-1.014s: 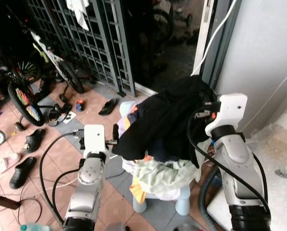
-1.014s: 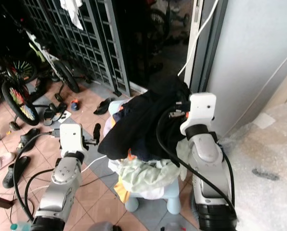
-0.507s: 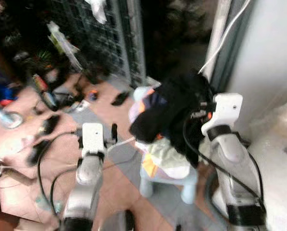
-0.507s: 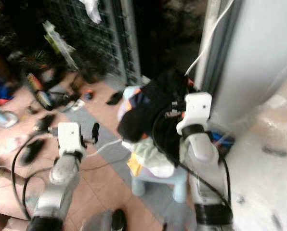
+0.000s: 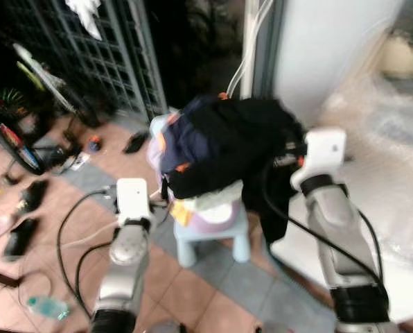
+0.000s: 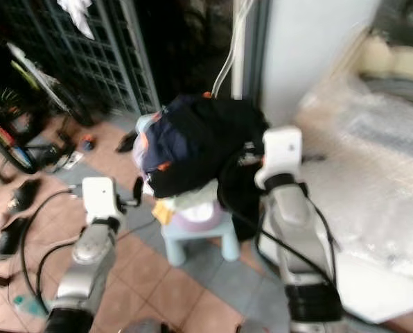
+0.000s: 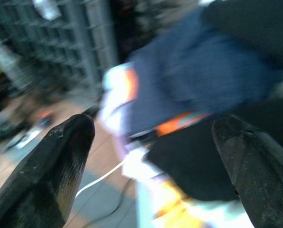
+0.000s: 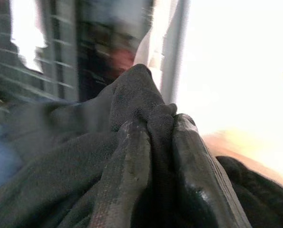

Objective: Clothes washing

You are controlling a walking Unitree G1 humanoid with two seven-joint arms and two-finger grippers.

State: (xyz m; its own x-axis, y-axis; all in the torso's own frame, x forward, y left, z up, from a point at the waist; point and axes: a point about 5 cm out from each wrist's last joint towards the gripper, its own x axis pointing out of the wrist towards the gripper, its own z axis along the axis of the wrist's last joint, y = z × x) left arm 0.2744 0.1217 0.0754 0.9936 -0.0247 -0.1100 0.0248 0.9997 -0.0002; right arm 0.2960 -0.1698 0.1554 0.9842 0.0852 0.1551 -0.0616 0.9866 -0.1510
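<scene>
A heap of clothes (image 5: 192, 149) in dark blue, orange, pale green and lilac lies on a small light-blue stool (image 5: 213, 236). Over its top and right side is draped a black garment (image 5: 244, 135). My right gripper (image 5: 287, 157) is at the heap's right side and is shut on a fold of that black garment (image 8: 132, 95), which is pinched between the two fingers (image 8: 127, 180). My left gripper (image 5: 163, 190) is held at the heap's left side, close to it. Its fingers (image 7: 61, 161) stand wide open with nothing between them.
A dark metal gate (image 5: 116, 62) and a bicycle (image 5: 16, 135) stand at the back left. Sandals (image 5: 23, 215), cables (image 5: 71, 239) and a bottle (image 5: 47, 306) lie on the tiled floor. At the right are a white wall (image 5: 324, 48) and a plastic-wrapped white surface (image 5: 393, 180).
The whole picture has swung to the right, so the camera has moved. My right gripper stays shut on the black garment, and the left stays open beside the heap.
</scene>
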